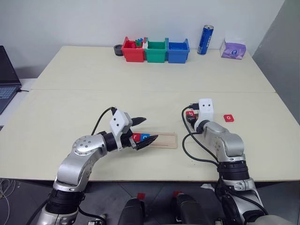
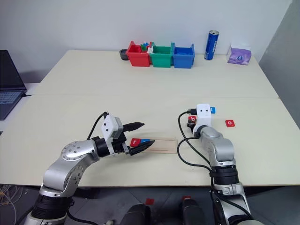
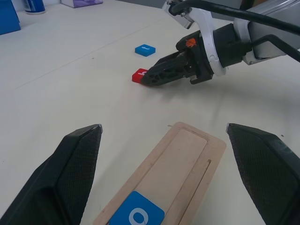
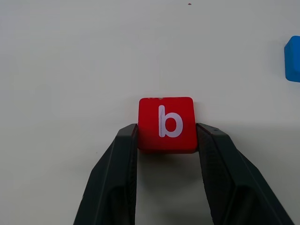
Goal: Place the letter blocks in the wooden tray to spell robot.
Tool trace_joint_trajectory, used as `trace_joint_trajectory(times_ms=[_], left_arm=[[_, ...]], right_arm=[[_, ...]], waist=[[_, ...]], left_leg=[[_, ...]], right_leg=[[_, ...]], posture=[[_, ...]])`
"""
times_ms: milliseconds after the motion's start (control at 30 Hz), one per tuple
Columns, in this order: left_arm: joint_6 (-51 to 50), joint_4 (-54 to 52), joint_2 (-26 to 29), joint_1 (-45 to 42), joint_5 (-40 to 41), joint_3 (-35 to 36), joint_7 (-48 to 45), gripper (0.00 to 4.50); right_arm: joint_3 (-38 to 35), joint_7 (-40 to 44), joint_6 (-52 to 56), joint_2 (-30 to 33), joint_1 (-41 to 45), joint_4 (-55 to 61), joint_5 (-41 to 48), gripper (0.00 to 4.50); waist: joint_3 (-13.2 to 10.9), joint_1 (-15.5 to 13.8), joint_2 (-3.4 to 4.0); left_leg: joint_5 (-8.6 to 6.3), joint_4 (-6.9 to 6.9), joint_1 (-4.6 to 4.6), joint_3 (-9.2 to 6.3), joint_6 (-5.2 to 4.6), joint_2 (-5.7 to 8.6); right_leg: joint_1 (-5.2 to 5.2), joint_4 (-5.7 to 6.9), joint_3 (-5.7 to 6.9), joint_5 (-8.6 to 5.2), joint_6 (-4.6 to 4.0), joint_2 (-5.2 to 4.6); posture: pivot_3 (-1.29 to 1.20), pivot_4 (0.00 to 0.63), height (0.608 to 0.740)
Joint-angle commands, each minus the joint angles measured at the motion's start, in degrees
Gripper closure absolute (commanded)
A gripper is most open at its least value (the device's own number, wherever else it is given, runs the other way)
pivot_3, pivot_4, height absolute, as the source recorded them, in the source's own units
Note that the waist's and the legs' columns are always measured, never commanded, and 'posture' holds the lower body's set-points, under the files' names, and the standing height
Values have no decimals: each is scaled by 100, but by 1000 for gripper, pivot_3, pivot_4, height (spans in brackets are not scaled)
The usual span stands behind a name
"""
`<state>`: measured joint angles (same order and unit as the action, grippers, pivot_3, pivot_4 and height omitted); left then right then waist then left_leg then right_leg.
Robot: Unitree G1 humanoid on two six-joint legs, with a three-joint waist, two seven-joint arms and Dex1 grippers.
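Red "b" block sits pinched between right end effector fingers

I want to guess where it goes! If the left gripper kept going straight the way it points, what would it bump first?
Probably the right gripper, pinching the red b block, past the wooden tray's end; depth is hard to judge.

The laptop is cut off by the picture's edge beside the table's left edge. In the tray, the blue tile is cut through its letter by the picture's edge. The contents of the red bin at the far edge are too small to be told.
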<state>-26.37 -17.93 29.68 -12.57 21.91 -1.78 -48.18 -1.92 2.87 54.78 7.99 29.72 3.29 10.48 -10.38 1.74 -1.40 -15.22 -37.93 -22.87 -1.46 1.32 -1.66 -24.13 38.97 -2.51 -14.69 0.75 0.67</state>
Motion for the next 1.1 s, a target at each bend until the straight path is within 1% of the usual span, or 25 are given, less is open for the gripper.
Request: trace_joint_trajectory(times_ms=[33,133,233,300,367,600,667,733,867,900,1033,1067,1100], left_arm=[[-20,-285,75,28,135,-22,-61,0],[-120,-450,130,123,278,-134,-210,0],[-180,-551,187,185,367,-228,-334,0],[-197,-580,239,208,406,-301,-435,0],[-169,-553,271,191,407,-352,-508,0],[-118,-414,213,45,375,-458,-534,0],[-108,-410,202,37,372,-489,-533,0],[-108,-412,195,36,371,-503,-533,0],[-98,-412,182,64,368,-517,-525,0],[-99,-419,174,71,370,-523,-517,0],[-87,-423,137,86,366,-545,-503,0],[-83,-421,128,87,365,-547,-501,0],[-79,-415,115,85,362,-556,-497,0]], right_arm=[[-72,238,741,336,-248,1044,194,3036],[-191,515,2049,737,-755,2389,586,3036],[-360,725,3186,861,-1052,3325,908,3036],[-481,855,3699,927,-1332,3839,1197,3036],[-560,843,3772,943,-1494,4036,1397,3036],[-643,608,3772,889,-1537,3960,1748,3036],[-680,569,3772,907,-1563,3939,1818,2292],[-770,588,3772,922,-1525,3956,1968,1681],[-1034,696,3772,882,-1416,4019,2274,213],[-1115,760,3772,915,-1381,4020,2357,43],[-1375,1416,3771,1555,-996,3922,2635,43],[-1411,1670,3602,1768,-920,3831,2757,43],[-1372,2067,3240,2120,-874,3720,2853,43]], waist=[[0,-11,0],[-1,-10,1],[-1,5,3],[-1,17,3],[-1,14,3],[-1,13,3],[-1,11,3],[-1,11,3],[-1,11,3],[-1,11,3],[-2,11,5],[-2,10,4],[-2,10,4]], left_leg=[[0,0,-3,-3,0,-1],[-1,2,-3,-4,0,-2],[-1,3,-2,-6,0,-2],[-1,3,4,-3,0,0],[-1,3,5,-7,0,-1],[-1,1,8,-3,0,-1],[-1,2,5,-2,0,0],[-1,2,5,0,0,0],[-1,2,5,-2,0,-1],[-1,2,5,-1,0,-1],[-1,0,5,2,0,1],[-1,0,5,2,0,2],[-1,0,5,0,-1,2]], right_leg=[[0,0,0,0,0,-3],[0,-2,0,-5,7,-9],[1,-2,-1,-10,15,-9],[2,-1,-1,-16,26,-3],[3,-1,0,-18,25,2],[4,1,2,-19,23,7],[4,-2,1,-19,24,7],[3,-3,0,-19,24,6],[3,-2,0,-19,24,6],[3,-2,1,-19,24,6],[3,-3,0,-19,24,6],[3,-3,0,-19,24,5],[5,-4,3,-19,24,5]], posture=[[0,150,740],[0,150,740],[0,150,740],[0,150,740],[0,150,740],[0,150,740],[0,150,740],[0,150,740],[0,150,740],[0,150,740],[0,150,740],[0,150,740],[0,150,740]])
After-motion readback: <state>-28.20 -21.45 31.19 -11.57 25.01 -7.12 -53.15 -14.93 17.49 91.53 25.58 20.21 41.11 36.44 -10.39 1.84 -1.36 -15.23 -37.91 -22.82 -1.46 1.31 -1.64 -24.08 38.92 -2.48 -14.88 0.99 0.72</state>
